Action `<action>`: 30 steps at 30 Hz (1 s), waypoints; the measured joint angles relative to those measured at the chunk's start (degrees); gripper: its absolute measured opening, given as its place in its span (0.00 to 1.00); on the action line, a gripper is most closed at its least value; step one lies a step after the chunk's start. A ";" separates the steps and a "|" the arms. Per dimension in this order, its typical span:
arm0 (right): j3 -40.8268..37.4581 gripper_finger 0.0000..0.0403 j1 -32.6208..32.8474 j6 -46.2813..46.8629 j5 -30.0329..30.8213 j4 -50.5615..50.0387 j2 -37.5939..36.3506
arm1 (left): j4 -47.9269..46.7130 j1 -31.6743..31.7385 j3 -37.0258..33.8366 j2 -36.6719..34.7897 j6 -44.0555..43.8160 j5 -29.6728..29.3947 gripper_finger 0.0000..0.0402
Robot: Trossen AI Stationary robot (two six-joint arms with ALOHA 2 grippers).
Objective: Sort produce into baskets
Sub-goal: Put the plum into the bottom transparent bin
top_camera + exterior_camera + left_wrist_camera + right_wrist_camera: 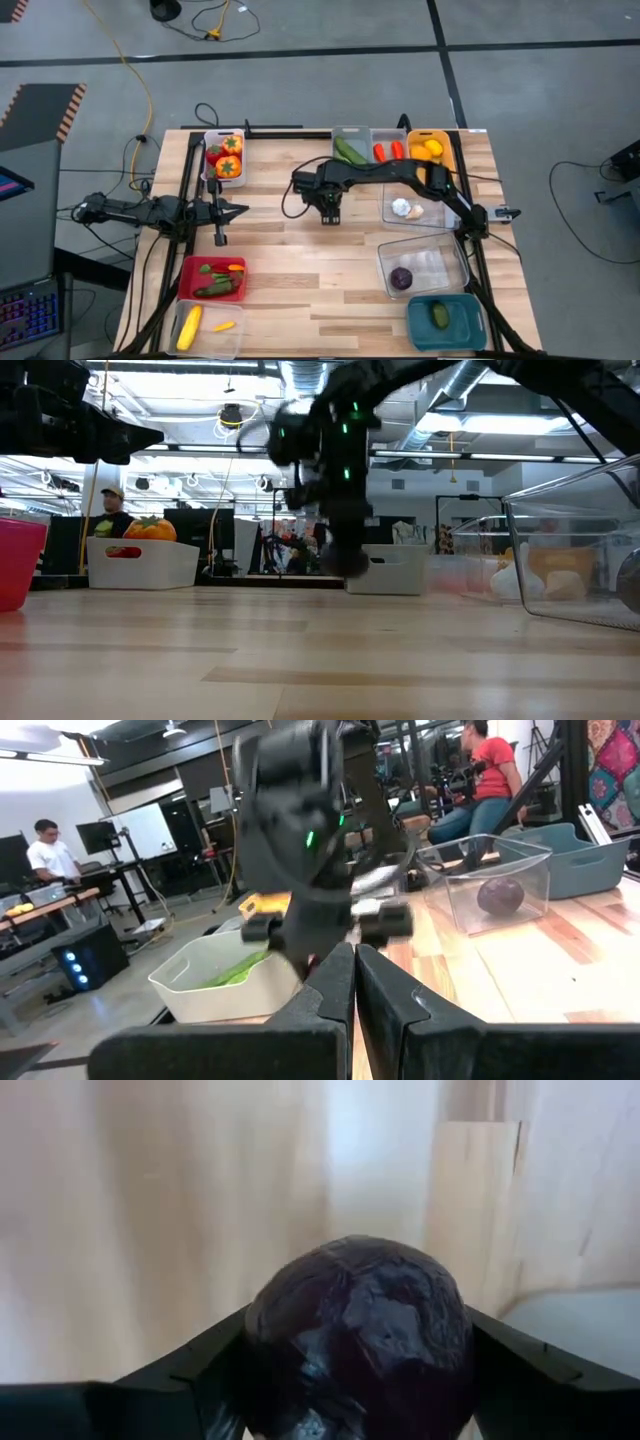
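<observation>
No labels or writing I can read anywhere. My right gripper (pixel 355 1380) is mid-table, fingers clamped around a dark purple, wrinkly round (pixel 360 1330); my left gripper (pixel 238 211) sits shut at the left edge.

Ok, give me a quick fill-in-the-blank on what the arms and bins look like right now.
1. The right gripper has a dark ____ ball between its fingers.
2. The left gripper is ____.
3. The teal bin holds one ____ piece.
4. A second purple ball lies in a ____ bin.

Missing words: purple; shut; green; clear
</observation>
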 joint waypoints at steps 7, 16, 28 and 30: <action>12.03 0.78 4.53 1.62 -2.39 -13.35 -0.20 | 0.02 0.00 0.00 0.00 0.01 -0.12 0.00; 20.20 0.78 13.81 9.61 -4.72 -24.96 -0.33 | 0.07 0.01 0.00 0.00 -0.02 -0.44 0.00; 14.27 0.78 26.68 25.70 -4.35 -25.39 -8.83 | 0.12 0.01 0.00 0.02 -0.14 -0.79 0.00; 9.70 0.78 28.08 30.72 -4.11 -25.62 -11.97 | 0.19 0.02 0.00 0.01 -0.14 -2.11 0.00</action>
